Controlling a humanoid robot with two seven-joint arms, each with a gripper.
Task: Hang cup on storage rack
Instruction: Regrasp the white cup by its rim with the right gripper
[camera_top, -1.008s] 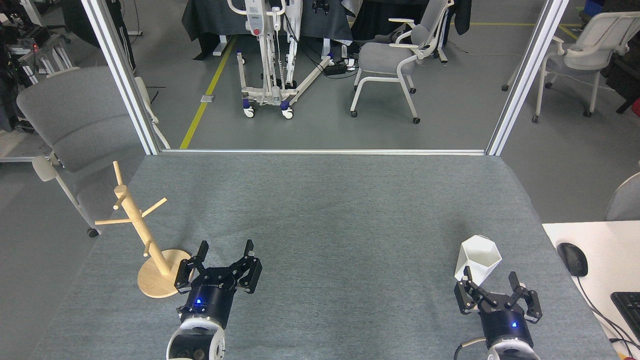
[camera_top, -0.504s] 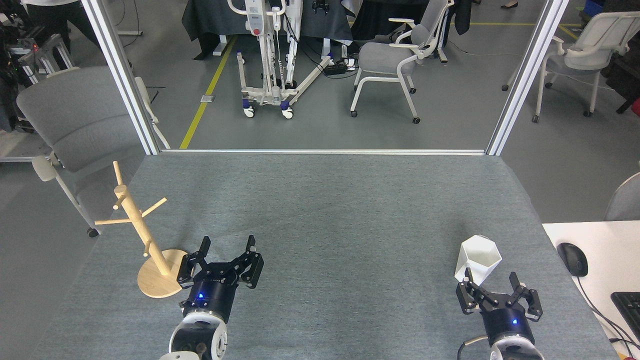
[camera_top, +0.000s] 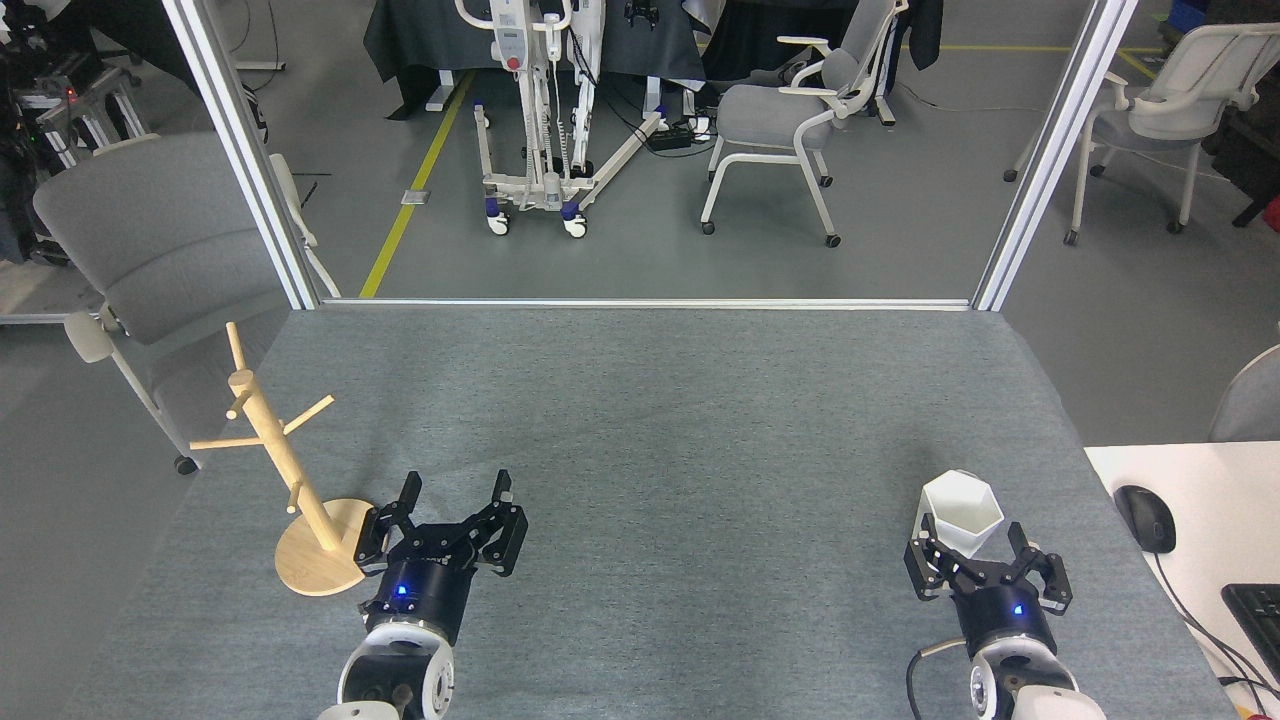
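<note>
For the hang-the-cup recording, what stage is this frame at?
Early stage: nothing is hung. The light wooden mug tree with angled pegs stands at the table's left with bare pegs. In hand: the right gripper is open, its fingers on either side of the small white hexagonal cup on the grey table; no grasp is visible. The left gripper is open and empty beside the rack's base. Left: grasping, carrying across, hanging.

Storage rack (camera_top: 283, 470) far left on table (camera_top: 660, 420); cup (camera_top: 961, 511) far right.

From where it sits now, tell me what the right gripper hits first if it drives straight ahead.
Most likely the cup: the open right gripper points at it, fingers flanking its near side. Height is unclear from one view.
</note>
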